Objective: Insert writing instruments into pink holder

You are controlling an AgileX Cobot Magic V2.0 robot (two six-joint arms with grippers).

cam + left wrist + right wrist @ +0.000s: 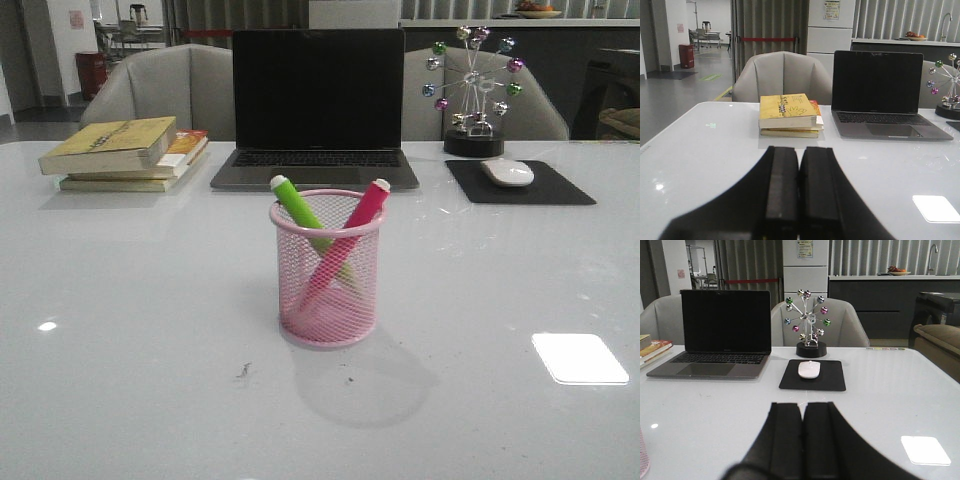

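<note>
The pink wire-mesh holder (328, 290) stands upright at the middle of the white table (130, 340). Inside it lean two markers, crossed. The green marker (300, 210) tips to the left and the magenta-pink marker (362, 212) tips to the right, their white ends above the rim. Neither arm shows in the front view. In the left wrist view my left gripper (799, 150) is shut with nothing in it, above bare table. My right gripper (802, 405) is shut and holds nothing too. A sliver of the holder (642, 460) shows at the edge of the right wrist view.
A stack of books (125, 152) lies at the back left. An open laptop (318, 105) stands behind the holder. At the back right sit a black mouse pad (520, 182) with a white mouse (508, 171) and a ball-wheel ornament (473, 95). Chairs stand behind the table.
</note>
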